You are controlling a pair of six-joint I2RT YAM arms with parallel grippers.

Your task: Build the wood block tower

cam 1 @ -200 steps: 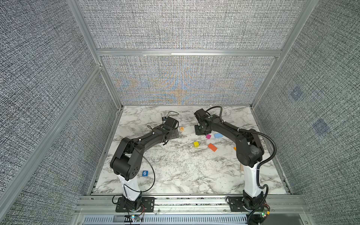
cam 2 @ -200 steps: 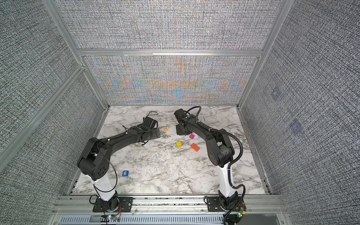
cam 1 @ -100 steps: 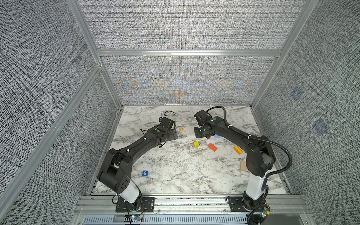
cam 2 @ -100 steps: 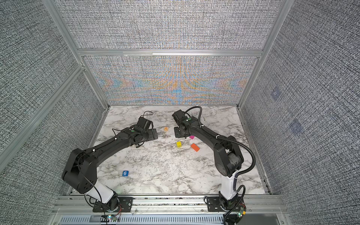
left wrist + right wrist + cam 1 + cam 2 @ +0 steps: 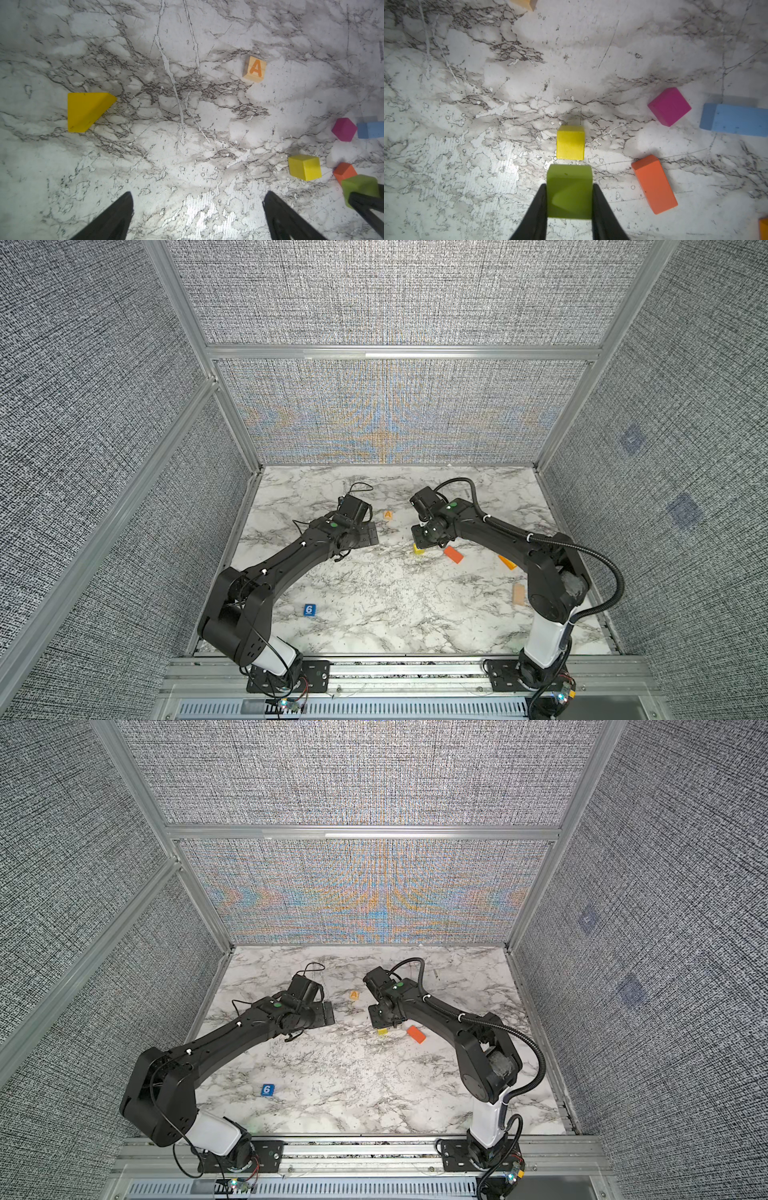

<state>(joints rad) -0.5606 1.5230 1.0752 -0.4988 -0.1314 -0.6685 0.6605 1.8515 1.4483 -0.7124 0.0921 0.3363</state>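
Though veined, pale tabletop (image 5: 395, 593), grey walls (image 5: 395, 302)

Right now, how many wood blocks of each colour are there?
yellow cube, yellow wedge: 2
lime cube: 1
magenta cube: 1
blue slab, blue "6" cube: 2
orange slab, amber-orange piece: 2
plain-wood "A" cube, plain plank: 2
Total: 10

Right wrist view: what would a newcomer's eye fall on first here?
The small lime-green wooden cube clamped in the right gripper stands out, held close to a small yellow wooden cube on the marble table. Nearby lie a magenta wooden cube, a blue wooden slab and an orange wooden slab, all loose, nothing stacked.
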